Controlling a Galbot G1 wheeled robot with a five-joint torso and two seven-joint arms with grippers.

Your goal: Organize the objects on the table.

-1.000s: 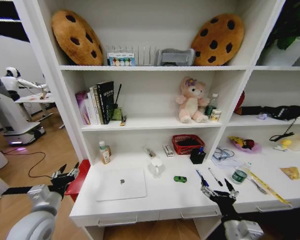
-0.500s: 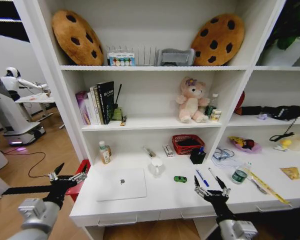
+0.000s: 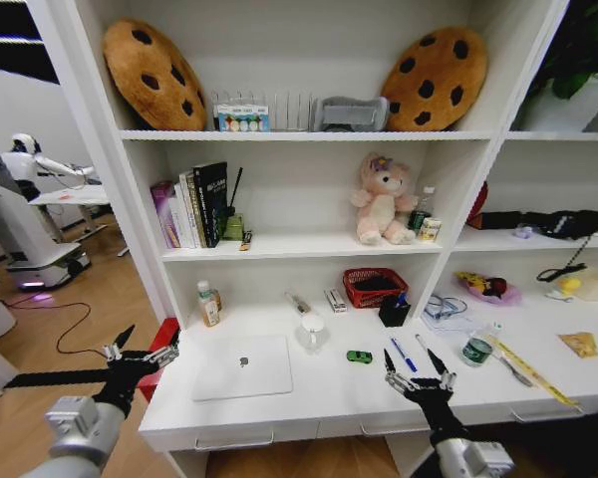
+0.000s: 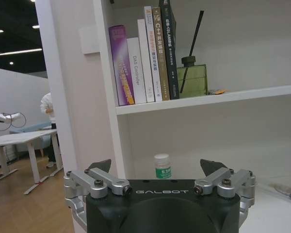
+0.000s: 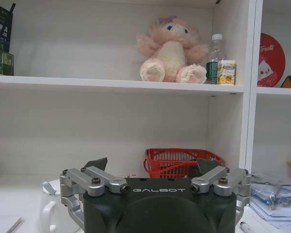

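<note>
A shut silver laptop (image 3: 242,366) lies on the white table (image 3: 329,398), left of centre. A tiny green toy car (image 3: 359,356) sits to its right, and beyond that a blue pen (image 3: 401,355). A green-labelled jar (image 3: 476,349) stands further right. My right gripper (image 3: 416,370) hovers open over the table's front edge, just in front of the blue pen, holding nothing. In the right wrist view the right gripper (image 5: 153,165) has its fingers spread. My left gripper (image 3: 140,349) hangs open off the table's left end, level with the laptop. Past the left gripper (image 4: 156,166) stands a small green-labelled bottle (image 4: 162,166).
A white mug (image 3: 312,331), a black pen holder (image 3: 394,312) and a red basket (image 3: 374,287) stand behind the small items. Shelf boards above carry books (image 3: 191,207) and a pink plush bear (image 3: 382,201). A red box (image 3: 157,357) sits beside the table's left end.
The right gripper has moved a little to the left and further over the table edge. The left gripper has spread its fingers and shifted slightly towards the table.
</note>
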